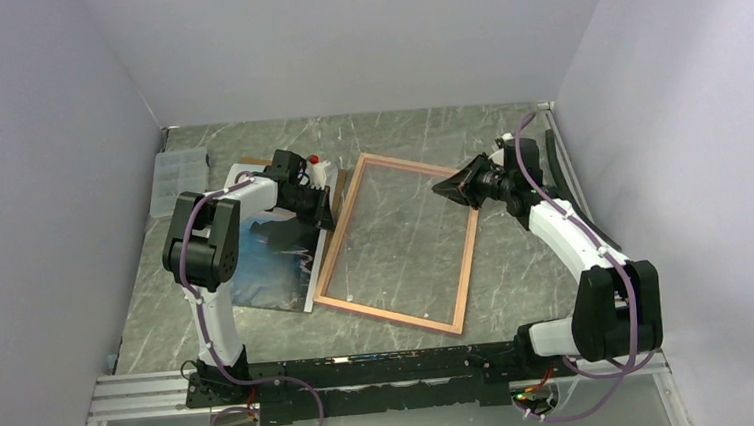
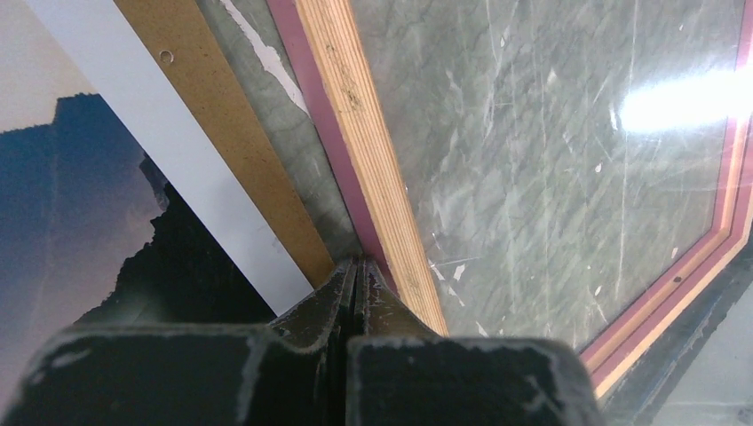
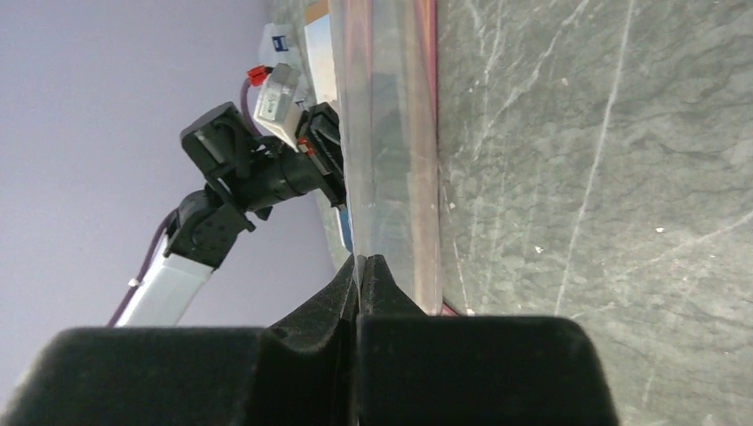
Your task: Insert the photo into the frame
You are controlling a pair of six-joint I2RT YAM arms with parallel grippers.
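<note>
The frame (image 1: 400, 312) lies tan side up in the middle of the table, its clear pane showing the marble beneath. The photo (image 1: 276, 252), dark mountains and blue water, lies left of it under my left arm. My left gripper (image 1: 329, 219) is shut and holds nothing; its tips (image 2: 360, 263) rest against the pink outer edge of the frame's left rail (image 2: 355, 98), beside the photo (image 2: 80, 195). My right gripper (image 1: 436, 187) is over the frame's far right corner. It (image 3: 358, 259) is shut, and the thin edge of the pane (image 3: 386, 133) runs into its tips.
A brown backing board (image 2: 213, 115) lies under the photo, between it and the frame. A clear plastic compartment box (image 1: 172, 177) sits at the back left by the wall. Grey walls enclose the table on three sides.
</note>
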